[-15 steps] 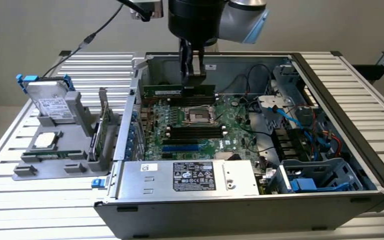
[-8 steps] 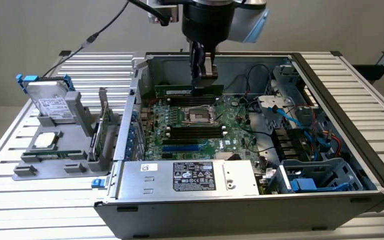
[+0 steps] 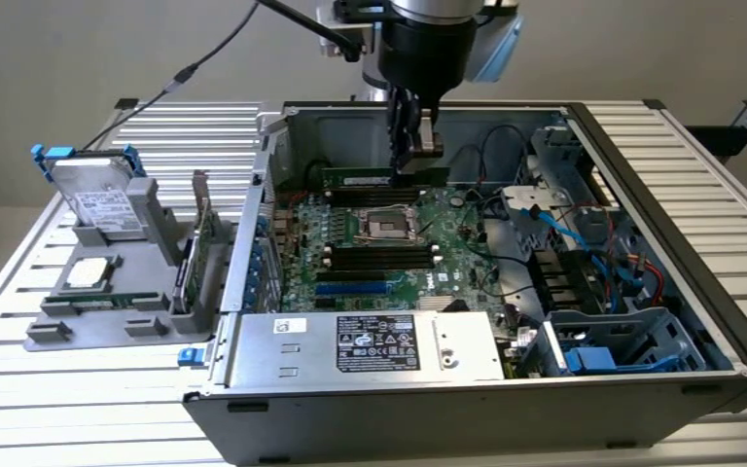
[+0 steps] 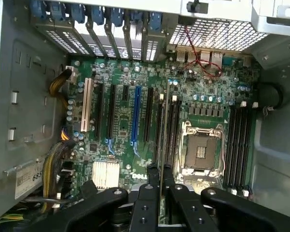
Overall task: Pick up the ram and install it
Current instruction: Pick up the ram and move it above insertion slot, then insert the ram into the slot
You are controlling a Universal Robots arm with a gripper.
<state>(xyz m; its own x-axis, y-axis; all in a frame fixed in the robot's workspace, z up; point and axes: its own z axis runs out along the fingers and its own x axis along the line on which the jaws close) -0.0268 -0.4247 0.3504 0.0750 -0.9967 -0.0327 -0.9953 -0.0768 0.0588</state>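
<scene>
Ram point(image 3: 358, 178): a green stick clamped between the fingers of your gripper point(image 3: 415, 154), held on edge inside the open computer case point(image 3: 685, 243). It hangs just over the motherboard point(image 3: 387, 263), along the memory slots point(image 4: 172, 125) beside the empty processor socket point(image 3: 387, 224). On the desk point(image 3: 36, 389), at the exterior view's left, a grey tray point(image 3: 75, 331) carries a hard drive point(image 3: 98, 199).
</scene>
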